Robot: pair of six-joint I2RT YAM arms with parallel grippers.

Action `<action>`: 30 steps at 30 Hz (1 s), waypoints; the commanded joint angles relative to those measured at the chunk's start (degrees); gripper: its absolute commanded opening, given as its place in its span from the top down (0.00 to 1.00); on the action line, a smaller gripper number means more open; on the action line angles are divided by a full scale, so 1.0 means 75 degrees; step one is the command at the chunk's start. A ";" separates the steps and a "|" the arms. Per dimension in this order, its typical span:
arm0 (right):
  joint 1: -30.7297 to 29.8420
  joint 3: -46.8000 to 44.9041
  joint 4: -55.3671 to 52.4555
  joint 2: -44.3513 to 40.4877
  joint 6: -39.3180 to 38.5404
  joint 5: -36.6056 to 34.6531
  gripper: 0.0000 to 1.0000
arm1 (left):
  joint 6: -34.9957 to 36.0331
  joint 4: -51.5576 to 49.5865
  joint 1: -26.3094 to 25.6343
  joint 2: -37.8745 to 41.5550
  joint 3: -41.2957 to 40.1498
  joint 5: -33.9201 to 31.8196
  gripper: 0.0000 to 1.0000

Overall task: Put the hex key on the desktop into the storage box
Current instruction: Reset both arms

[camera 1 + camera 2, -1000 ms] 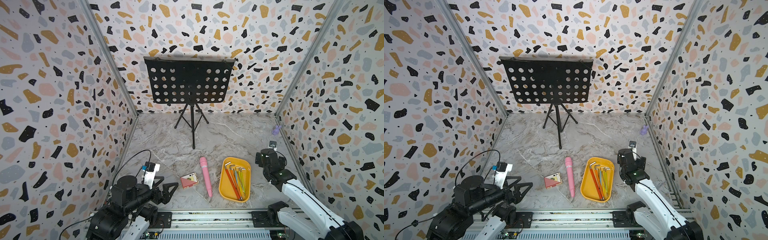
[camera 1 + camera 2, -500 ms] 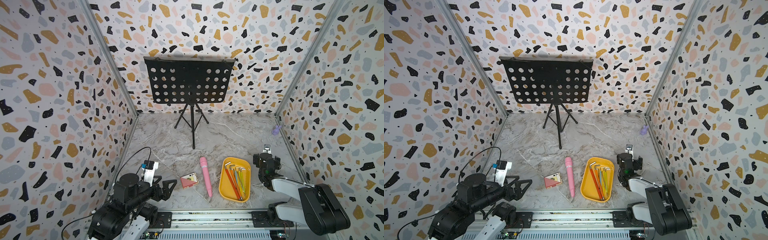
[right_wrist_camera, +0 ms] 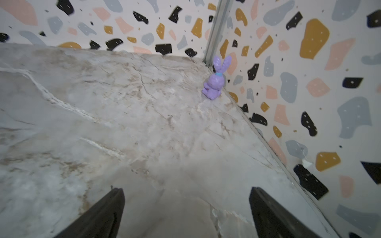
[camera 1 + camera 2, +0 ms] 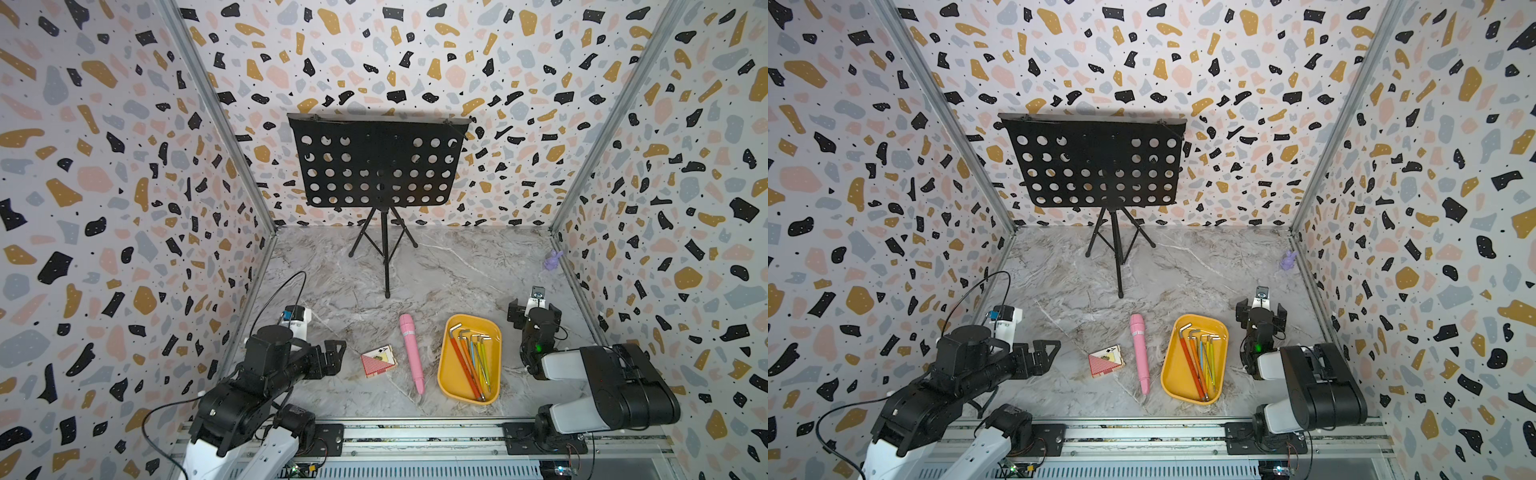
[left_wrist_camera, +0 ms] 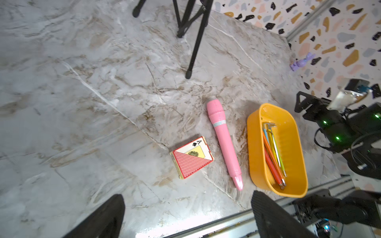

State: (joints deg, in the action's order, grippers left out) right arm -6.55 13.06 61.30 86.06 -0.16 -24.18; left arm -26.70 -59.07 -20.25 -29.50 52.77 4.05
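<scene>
The storage box (image 4: pixel 445 374) (image 4: pixel 1168 374) (image 5: pixel 253 148) is a yellow-orange tray at the front right of the marble desktop (image 4: pixel 436 274). Several coloured hex keys (image 4: pixel 473 361) (image 4: pixel 1202 361) (image 5: pixel 272 150) lie inside it, and I see none on the bare desktop. My left gripper (image 4: pixel 337 358) (image 4: pixel 1047 357) (image 5: pixel 187 197) hangs open and empty at the front left, well short of the box. My right gripper (image 4: pixel 534 308) (image 4: pixel 1261 309) (image 3: pixel 186 191) is open and empty just right of the box's far end, low over the marble and facing the back corner.
Left of the box lie a pink stick (image 4: pixel 410 353) and a red playing-card box (image 4: pixel 378 360). A black music stand (image 4: pixel 376 162) stands at the back middle. A purple rabbit figure (image 4: pixel 552 259) (image 3: pixel 215 82) sits against the right wall. A metal rail (image 4: pixel 415 432) runs along the front edge.
The right arm has folded back and down beside the box, its gripper staying near the box's far right end and still open. The left gripper has shifted only slightly.
</scene>
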 commanded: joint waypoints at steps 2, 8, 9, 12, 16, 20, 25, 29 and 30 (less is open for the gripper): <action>0.0170 0.0467 -0.0625 -0.0072 0.0124 0.0549 0.00 | -0.0551 0.0543 0.0052 -0.0711 0.0112 -0.1842 0.00; 0.0260 0.0873 -0.1542 -0.0014 0.0207 0.0630 0.00 | 0.0007 0.2714 0.0056 -0.0815 -0.0910 -0.3211 0.00; 0.0275 0.0868 -0.1390 -0.0033 0.0221 0.0633 0.00 | 0.0234 0.3353 0.0061 -0.0765 -0.1193 -0.3361 0.00; 0.0275 0.0888 -0.1506 -0.0028 0.0153 0.0761 0.00 | 0.0936 0.4910 0.0062 -0.0899 -0.2034 -0.4082 0.00; 0.0275 0.0877 -0.1429 0.0016 0.0145 0.0757 0.00 | 0.2017 0.6769 0.0055 -0.1719 -0.2853 -0.4626 0.00; 0.0274 0.0869 -0.1355 0.0045 0.0143 0.0743 0.00 | 0.2425 0.8452 0.0058 -0.2578 -0.3534 -0.4913 0.00; 0.0274 0.0823 -0.1075 0.0136 0.0085 0.0753 0.00 | 0.3089 1.0584 0.0053 -0.3571 -0.4336 -0.5412 0.00; 0.0275 0.0826 -0.1112 0.0119 0.0093 0.0755 0.00 | 0.3171 1.2023 0.0063 -0.4524 -0.4826 -0.5706 0.00; 0.0269 0.0822 -0.1092 0.0138 0.0075 0.0752 0.00 | 0.3331 1.2580 0.0053 -0.4758 -0.4949 -0.5791 0.00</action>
State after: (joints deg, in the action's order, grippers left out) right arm -4.71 18.48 52.97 87.46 0.38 -18.63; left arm -4.89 19.70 -20.23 -62.41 17.56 -35.68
